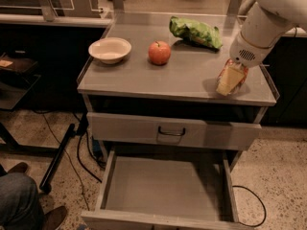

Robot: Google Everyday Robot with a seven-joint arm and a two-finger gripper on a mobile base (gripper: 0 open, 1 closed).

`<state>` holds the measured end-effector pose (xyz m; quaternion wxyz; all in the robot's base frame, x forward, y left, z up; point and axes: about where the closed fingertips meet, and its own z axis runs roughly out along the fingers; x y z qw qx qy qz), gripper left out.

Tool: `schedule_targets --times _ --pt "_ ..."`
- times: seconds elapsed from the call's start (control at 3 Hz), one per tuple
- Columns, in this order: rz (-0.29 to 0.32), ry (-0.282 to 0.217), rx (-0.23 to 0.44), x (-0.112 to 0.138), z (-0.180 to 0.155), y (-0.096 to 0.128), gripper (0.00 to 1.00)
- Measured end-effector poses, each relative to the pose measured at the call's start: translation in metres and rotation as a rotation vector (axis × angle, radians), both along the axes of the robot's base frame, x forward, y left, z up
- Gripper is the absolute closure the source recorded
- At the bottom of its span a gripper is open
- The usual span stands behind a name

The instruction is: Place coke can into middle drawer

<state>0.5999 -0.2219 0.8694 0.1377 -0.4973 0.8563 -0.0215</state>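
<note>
The coke can (242, 73) is at the right front of the cabinet top, red-orange, mostly hidden behind my fingers. My gripper (230, 78) reaches down from the upper right on the white arm and is shut on the can, with the pale fingers (228, 80) wrapped over it. I cannot tell whether the can touches the top. The middle drawer (163, 186) is pulled open below, toward the front, with a bare grey floor and low side walls. It lies lower than the gripper and to its left.
On the cabinet top (192, 78) are a cream bowl (110, 50), a red apple (159, 52) and a green chip bag (195, 31). The top drawer front (144, 128) with its black handle is shut. Cables and a person's leg (19, 202) lie on the floor at left.
</note>
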Motion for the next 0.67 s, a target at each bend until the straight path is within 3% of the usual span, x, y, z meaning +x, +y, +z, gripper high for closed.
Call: schedule_targets --times 0.33,0.67 --pt "0.0 0.0 0.0 0.0 0.0 0.0 1.0" --pt "0.014 0.021 0.002 -0.02 -0.006 0.004 1.0"
